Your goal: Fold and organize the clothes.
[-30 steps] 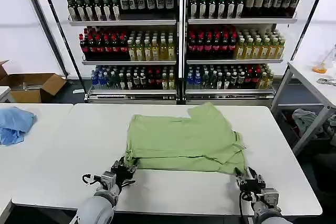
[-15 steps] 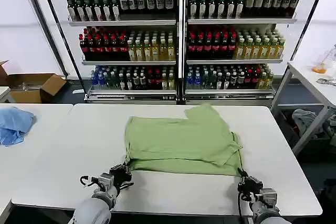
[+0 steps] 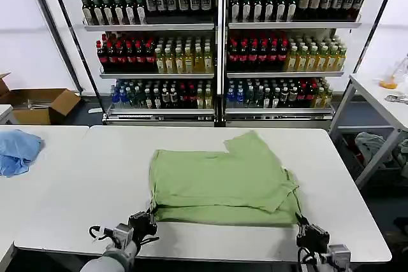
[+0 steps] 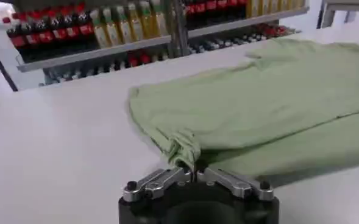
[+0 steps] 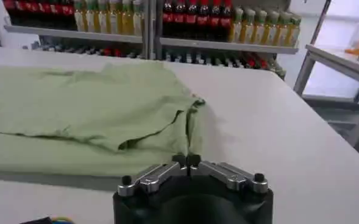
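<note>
The light green shirt [image 3: 223, 179] lies folded flat on the white table [image 3: 89, 183], one flap sticking out toward the shelves. My left gripper [image 3: 143, 224] sits at the shirt's near left corner, close to the table's front edge, and is shut on a bunched pinch of the fabric. In the left wrist view the shirt [image 4: 258, 109] gathers into the closed left gripper [image 4: 193, 172]. My right gripper [image 3: 306, 230] is at the near right corner. In the right wrist view the right gripper [image 5: 186, 161] is shut on the shirt's [image 5: 75, 109] edge.
A light blue cloth [image 3: 18, 150] lies on the neighbouring table at the left, with a cardboard box [image 3: 39, 104] behind it. Bottle shelves [image 3: 217, 49] stand past the table. A side table [image 3: 382, 103] with a grey-blue garment [image 3: 376, 144] below it is at the right.
Both grippers have drawn back toward the table's near edge, and the shirt has slid with them toward me, its front hem now closer to the edge.
</note>
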`<state>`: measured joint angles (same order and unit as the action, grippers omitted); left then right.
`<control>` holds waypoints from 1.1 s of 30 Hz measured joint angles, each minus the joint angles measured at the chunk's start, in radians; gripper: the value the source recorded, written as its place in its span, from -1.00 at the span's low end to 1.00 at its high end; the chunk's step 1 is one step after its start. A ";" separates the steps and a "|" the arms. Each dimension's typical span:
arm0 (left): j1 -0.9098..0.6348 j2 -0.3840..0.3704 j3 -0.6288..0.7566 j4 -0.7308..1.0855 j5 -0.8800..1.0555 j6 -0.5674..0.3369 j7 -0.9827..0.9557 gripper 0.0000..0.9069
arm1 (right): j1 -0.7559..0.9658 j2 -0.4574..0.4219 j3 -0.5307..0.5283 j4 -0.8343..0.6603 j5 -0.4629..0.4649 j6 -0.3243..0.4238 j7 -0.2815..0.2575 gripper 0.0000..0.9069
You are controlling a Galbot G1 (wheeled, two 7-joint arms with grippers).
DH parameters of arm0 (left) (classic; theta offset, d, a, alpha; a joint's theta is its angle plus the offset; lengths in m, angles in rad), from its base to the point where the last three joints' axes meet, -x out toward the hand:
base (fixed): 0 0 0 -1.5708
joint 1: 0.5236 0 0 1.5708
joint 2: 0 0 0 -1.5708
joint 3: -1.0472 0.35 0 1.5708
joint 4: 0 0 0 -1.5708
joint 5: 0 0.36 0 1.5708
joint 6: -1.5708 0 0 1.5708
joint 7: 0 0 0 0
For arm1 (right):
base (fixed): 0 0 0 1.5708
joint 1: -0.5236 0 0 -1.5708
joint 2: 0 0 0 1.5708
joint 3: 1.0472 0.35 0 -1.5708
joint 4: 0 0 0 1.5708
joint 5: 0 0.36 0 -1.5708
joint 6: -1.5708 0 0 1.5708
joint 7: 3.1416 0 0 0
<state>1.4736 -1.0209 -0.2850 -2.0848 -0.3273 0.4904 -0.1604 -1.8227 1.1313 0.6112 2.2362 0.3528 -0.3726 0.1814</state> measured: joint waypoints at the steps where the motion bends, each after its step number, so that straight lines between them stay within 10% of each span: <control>1: 0.015 0.005 -0.001 -0.014 0.008 -0.001 0.001 -0.87 | -0.016 0.001 0.004 0.010 -0.006 0.000 0.000 -1.00; 2: 0.029 0.009 -0.004 -0.025 0.015 -0.002 0.002 -0.78 | -0.033 0.003 0.008 0.020 -0.012 -0.001 0.001 -1.00; 3: 0.042 0.012 -0.006 -0.036 0.023 -0.001 0.004 0.76 | -0.045 0.004 0.012 0.029 -0.018 -0.003 0.002 0.69; 4: 0.057 0.017 -0.009 -0.049 0.031 0.000 0.006 1.00 | -0.055 0.003 0.017 0.039 -0.023 -0.006 0.002 1.00; 20: 0.125 0.079 -0.106 -0.138 0.051 0.005 -0.004 1.00 | -0.047 -0.061 0.087 0.124 0.003 -0.018 0.030 1.00; 33: -0.136 0.063 -0.047 0.021 -0.057 0.018 -0.044 1.00 | 0.360 -0.152 -0.075 -0.073 0.179 -0.106 0.104 1.00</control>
<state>1.3380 -0.9575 -0.3323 -2.0642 -0.3839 0.5084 -0.2040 -1.4630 0.9796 0.5366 2.1632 0.5323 -0.4788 0.2854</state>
